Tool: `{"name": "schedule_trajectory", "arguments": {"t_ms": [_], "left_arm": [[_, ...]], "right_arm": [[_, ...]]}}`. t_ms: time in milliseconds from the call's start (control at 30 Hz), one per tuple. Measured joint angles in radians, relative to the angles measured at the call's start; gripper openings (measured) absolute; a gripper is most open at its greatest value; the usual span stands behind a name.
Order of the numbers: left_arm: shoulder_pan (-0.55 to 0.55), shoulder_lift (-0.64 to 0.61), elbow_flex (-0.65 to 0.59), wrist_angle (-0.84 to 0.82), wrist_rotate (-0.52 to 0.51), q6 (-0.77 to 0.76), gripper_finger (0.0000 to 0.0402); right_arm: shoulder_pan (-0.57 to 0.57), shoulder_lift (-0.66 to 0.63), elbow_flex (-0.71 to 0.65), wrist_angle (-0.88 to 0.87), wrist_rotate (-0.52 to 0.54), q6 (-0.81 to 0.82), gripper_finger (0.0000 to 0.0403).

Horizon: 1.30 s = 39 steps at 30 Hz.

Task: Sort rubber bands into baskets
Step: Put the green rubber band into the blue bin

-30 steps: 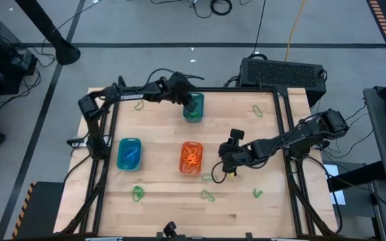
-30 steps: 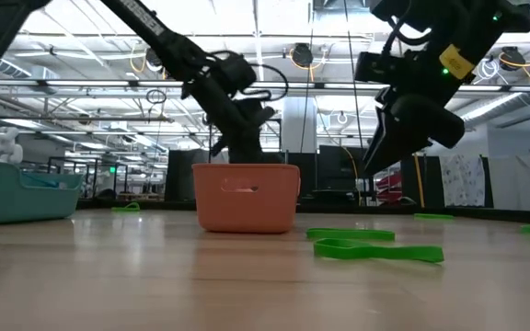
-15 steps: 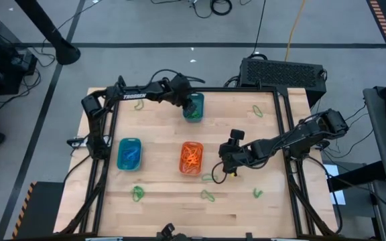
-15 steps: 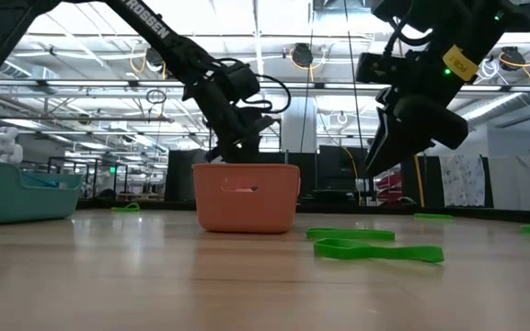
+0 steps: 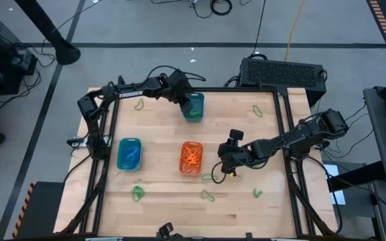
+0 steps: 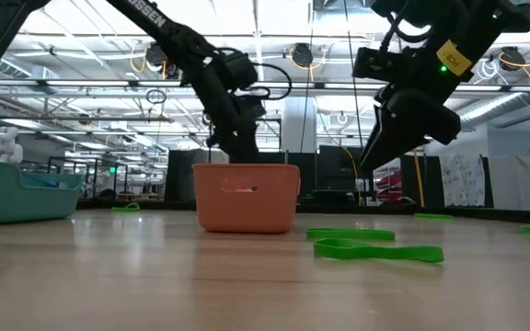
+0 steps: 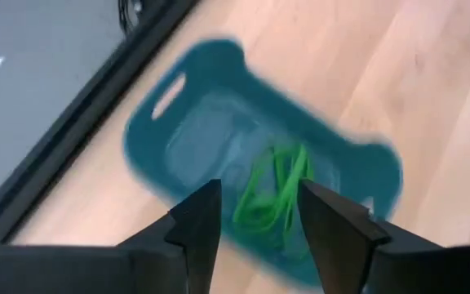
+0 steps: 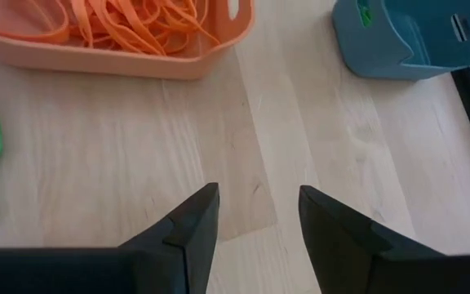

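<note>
My left gripper (image 7: pixel 251 224) hangs directly over the dark teal basket (image 7: pixel 178 122), fingers spread apart and holding nothing; green rubber bands (image 7: pixel 272 192) lie inside that basket just below my fingertips. My right gripper (image 8: pixel 251 216) hovers over bare wood just beside the orange basket (image 8: pixel 137 59), also parted and empty. That basket holds a tangle of orange bands (image 8: pixel 129 20). Close to my left arm's base sits the turquoise-blue basket (image 5: pixel 129 154) with blue bands in it. Loose green bands (image 5: pixel 208 195) lie scattered on the table (image 5: pixel 246 134) near my right gripper.
</note>
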Motion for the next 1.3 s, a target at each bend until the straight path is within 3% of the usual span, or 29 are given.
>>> {"name": "schedule_trajectory", "arguments": {"t_ms": [267,433,533,633,933,1067,1300], "left_arm": [[0.001,-0.118,0.088,-0.55,-0.17,0.092,0.0169],[0.026,-0.15,0.051,-0.727,-0.278,0.01,0.0169],[0.067,-0.146,0.008,-0.726,-0.332,-0.011,0.0169],[0.128,-0.136,-0.056,-0.717,-0.301,0.023,0.0169],[0.318,-0.132,-0.201,-0.594,-0.281,0.086,0.0169],[0.35,-0.132,-0.207,-0.613,-0.203,0.116,0.0169],[0.347,-0.135,-0.207,-0.6,-0.19,0.119,0.0169]], "right_arm": [[-0.003,0.0,0.0,0.1,0.006,-0.089,0.0162],[-0.003,0.0,0.0,0.193,0.005,-0.237,0.0162],[-0.003,0.0,0.0,0.225,0.004,-0.341,0.0162],[-0.003,0.0,0.002,0.223,0.004,-0.406,0.0162],[-0.004,0.0,0.003,0.165,0.0,-0.382,0.0162],[-0.015,0.0,0.003,0.144,-0.001,-0.38,0.0162],[-0.049,0.0,0.003,0.158,0.0,-0.385,0.0162]]}}
